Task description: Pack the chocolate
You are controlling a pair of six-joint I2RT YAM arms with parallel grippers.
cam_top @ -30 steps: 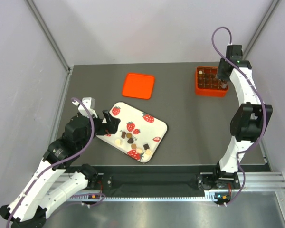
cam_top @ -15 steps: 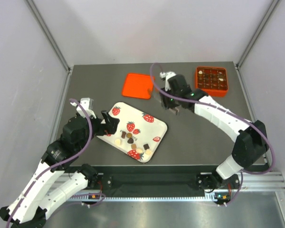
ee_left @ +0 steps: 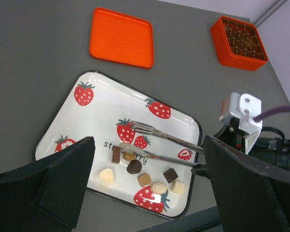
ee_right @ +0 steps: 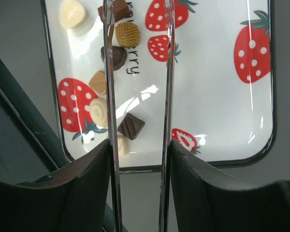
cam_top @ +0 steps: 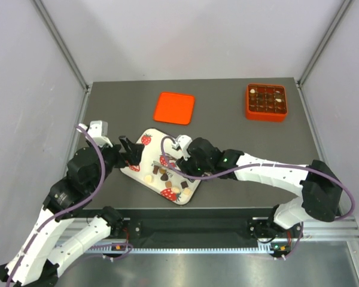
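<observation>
Swung across from the orange box point(cam_top: 266, 101), the right hand point(ee_right: 137, 29) hangs over the strawberry tray point(ee_left: 104, 108), prongs parted and empty. The left hand point(cam_top: 131, 156) gapes beside the tray. Chocolates point(ee_left: 134, 166) crowd its near end; closing prongs could flick one off.

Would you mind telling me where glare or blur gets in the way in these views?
Right wrist: white glare patches on the glossy tray near the chocolates, and the metal fingers shine; left wrist: the near dark fingers are soft, the tray sharp; top external: even light, no glare on the tray, chocolates tiny.
</observation>
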